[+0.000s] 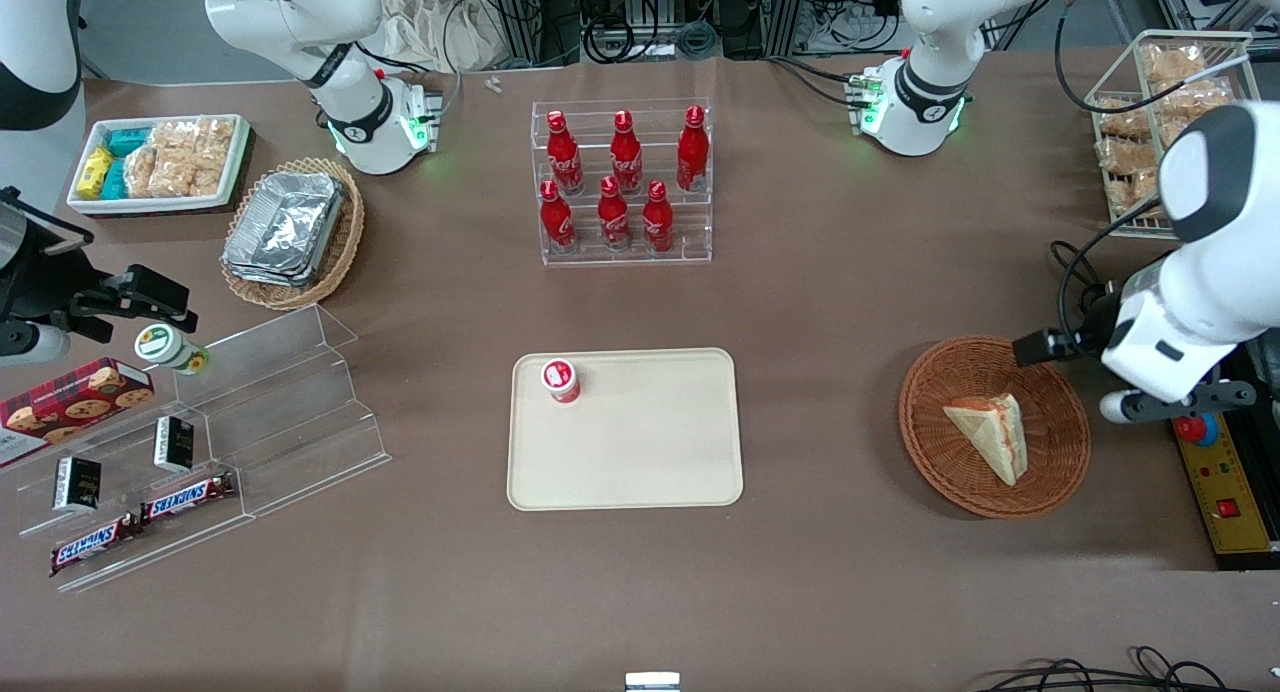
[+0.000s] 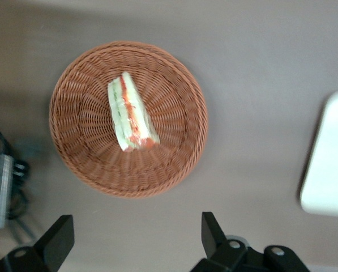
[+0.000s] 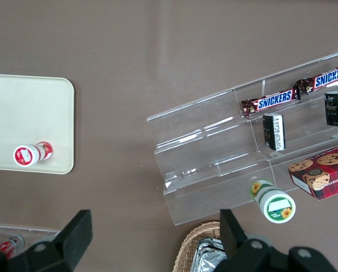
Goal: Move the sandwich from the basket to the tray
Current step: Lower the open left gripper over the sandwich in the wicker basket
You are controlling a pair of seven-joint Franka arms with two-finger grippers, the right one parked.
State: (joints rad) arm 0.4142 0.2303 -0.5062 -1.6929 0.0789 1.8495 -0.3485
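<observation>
The sandwich [image 1: 990,434] is seen lying in the round basket [image 1: 1060,472], well apart from the beige tray [image 1: 640,452], while the gripper [image 2: 136,241] is held above the basket's rim, fingers [image 2: 58,238] spread wide and empty.

Sandwich [image 1: 990,434] in basket [image 1: 940,472]; hand [image 2: 136,238] above

Even overhead light, soft shadows on desk [image 1: 850,302]; wrist views slightly soft, hand [image 2: 137,241] fingers dark, spread wide, blurred above the desk near the basket [image 2: 180,147].
</observation>
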